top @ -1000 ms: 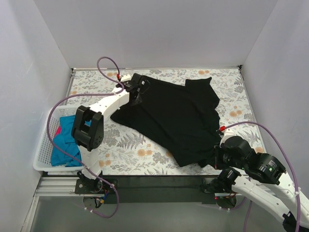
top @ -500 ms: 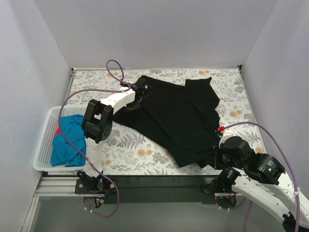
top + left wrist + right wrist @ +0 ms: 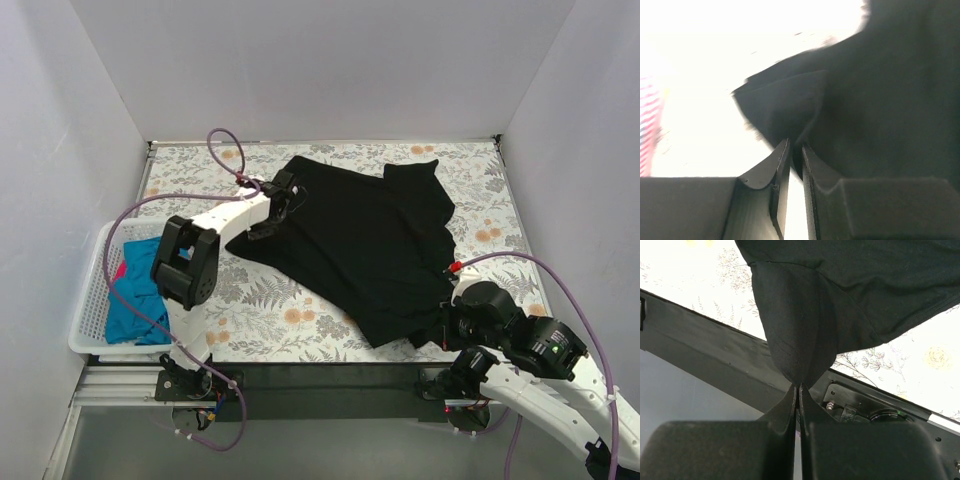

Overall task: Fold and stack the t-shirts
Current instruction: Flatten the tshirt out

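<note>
Gathering into right pincer (image 3: 798, 386), black t-shirt (image 3: 370, 240) apparently enters left pincer (image 3: 795, 145) too.

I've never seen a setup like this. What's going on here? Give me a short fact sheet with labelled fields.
Main item: black t-shirt, lying rumpled on the floral table
Left gripper: pinched on the shirt's far left edge
Right gripper: shut on a near corner of the shirt, by the table's front edge
Container: white lattice basket at the table's left side
In basket: teal t-shirt and a bit of pink-red cloth
Progress: nothing visibly folded or stacked
</note>
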### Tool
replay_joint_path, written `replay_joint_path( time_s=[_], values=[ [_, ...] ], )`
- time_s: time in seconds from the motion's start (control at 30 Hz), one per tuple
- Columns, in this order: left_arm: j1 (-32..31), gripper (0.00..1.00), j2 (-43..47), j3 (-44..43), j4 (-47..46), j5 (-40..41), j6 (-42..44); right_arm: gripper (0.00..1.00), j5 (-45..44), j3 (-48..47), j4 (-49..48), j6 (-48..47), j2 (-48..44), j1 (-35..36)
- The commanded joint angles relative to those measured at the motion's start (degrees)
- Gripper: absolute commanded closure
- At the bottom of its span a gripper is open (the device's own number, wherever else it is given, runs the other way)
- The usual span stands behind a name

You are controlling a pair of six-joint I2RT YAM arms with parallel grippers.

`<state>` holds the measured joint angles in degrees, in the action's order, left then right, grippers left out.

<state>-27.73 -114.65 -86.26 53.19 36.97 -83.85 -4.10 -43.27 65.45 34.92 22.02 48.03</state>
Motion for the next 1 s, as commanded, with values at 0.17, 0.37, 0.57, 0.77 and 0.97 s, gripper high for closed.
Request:
replay_joint_path(
  time_s=[0.17, 0.37, 0.57, 0.77, 0.97],
  values=[
    [0.4, 0.84, 33.7, 19.3, 7.3, 2.6, -9.8, 0.99, 0.1, -1.2, -1.9, -0.9, 2.6, 0.1],
    [0.4, 0.78, 49.9, 28.8, 11.1, -4.0, -15.1, 0.82, 0.4, -2.2, -2.2, -1.2, 5.4, 0.1],
    [0.4, 0.60, 55.8, 28.8, 9.8, -5.9, -11.7, 0.41, -1.1, -6.5, -3.8, -2.7, 11.2, 0.1],
    [0.4, 0.26, 49.1, 28.1, -2.2, -14.5, -0.3, 0.26, -9.9, -6.0, -12.2, -4.2, 20.9, 0.1],
    [0.4, 0.24, 40.4, 30.2, -11.7, -18.9, 3.9, 0.31, -17.3, -3.8, -25.9, -8.0, 33.0, -8.0]
  ],
)
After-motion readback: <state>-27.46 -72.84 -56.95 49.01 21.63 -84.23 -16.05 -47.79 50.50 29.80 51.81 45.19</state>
